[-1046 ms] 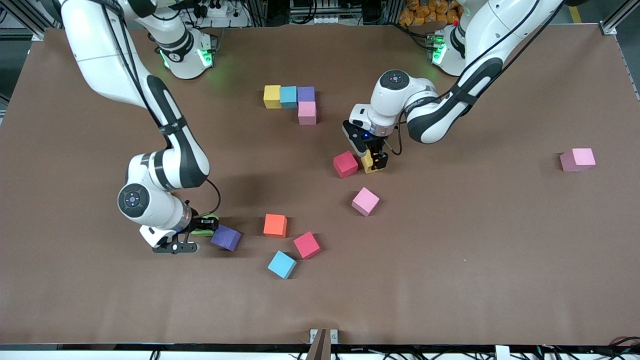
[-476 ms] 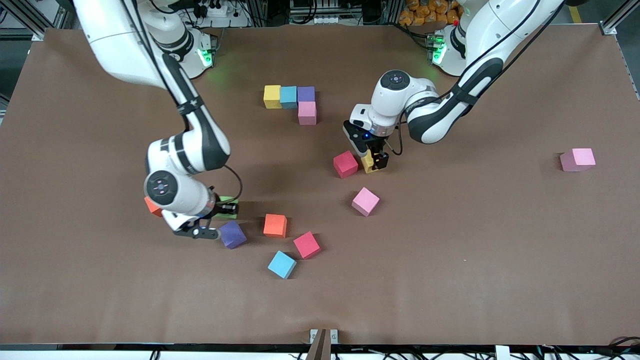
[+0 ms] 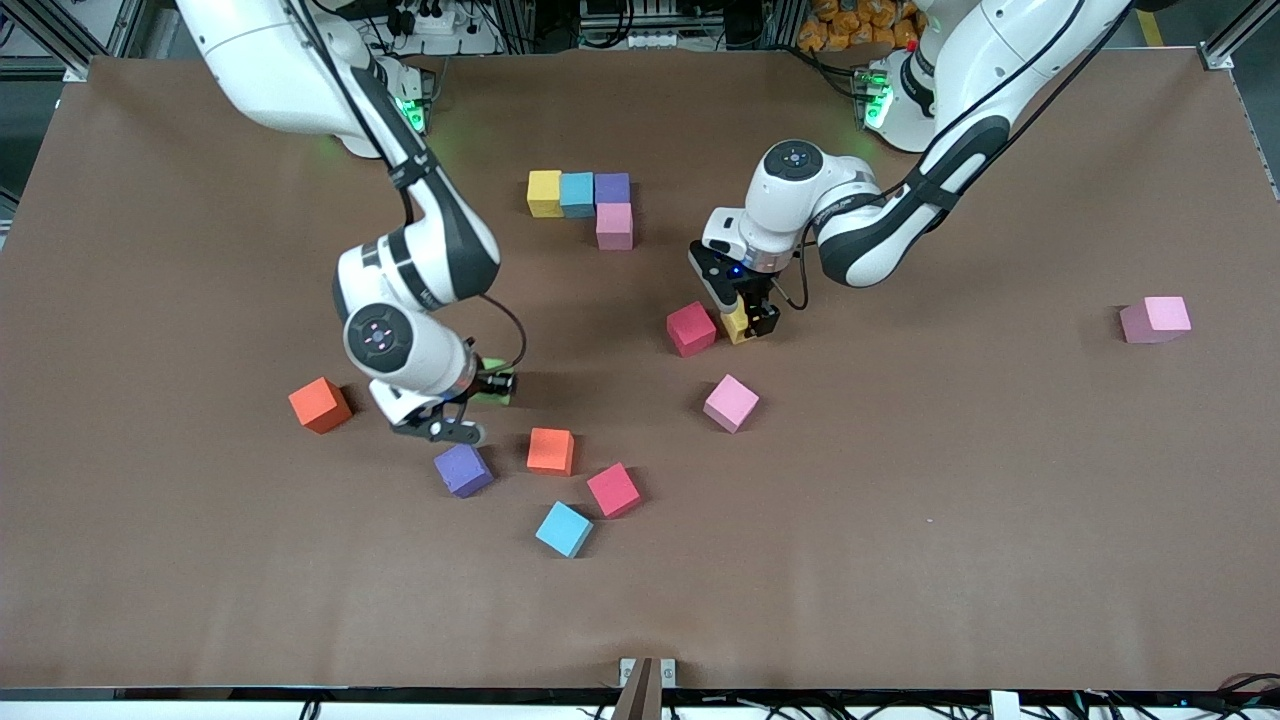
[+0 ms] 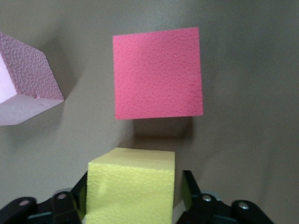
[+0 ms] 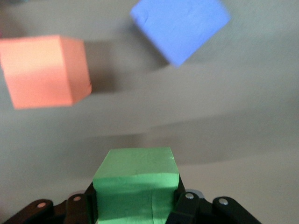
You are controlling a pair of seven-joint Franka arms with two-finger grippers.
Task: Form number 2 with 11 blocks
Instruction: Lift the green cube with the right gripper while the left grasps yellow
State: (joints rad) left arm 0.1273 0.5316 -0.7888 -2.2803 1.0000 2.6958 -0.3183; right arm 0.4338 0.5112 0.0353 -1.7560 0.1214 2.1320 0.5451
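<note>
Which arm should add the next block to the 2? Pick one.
Right. The right gripper holds the green block in the air, ready for the started 2; the left gripper is down at the yellow block, not yet lifted.

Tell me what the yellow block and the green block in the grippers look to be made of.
Yellow block: likely foam, matte; its faces show a fine pebbled grain and no shine. Green block: probably the same foam, matte, with soft edges and a faint seam, though the view is slightly blurred.

You have nothing to read here: no text, label, brand, number or sign shows on the blocks [image 3: 578, 195], the arms or the table [image 3: 900, 520].
</note>
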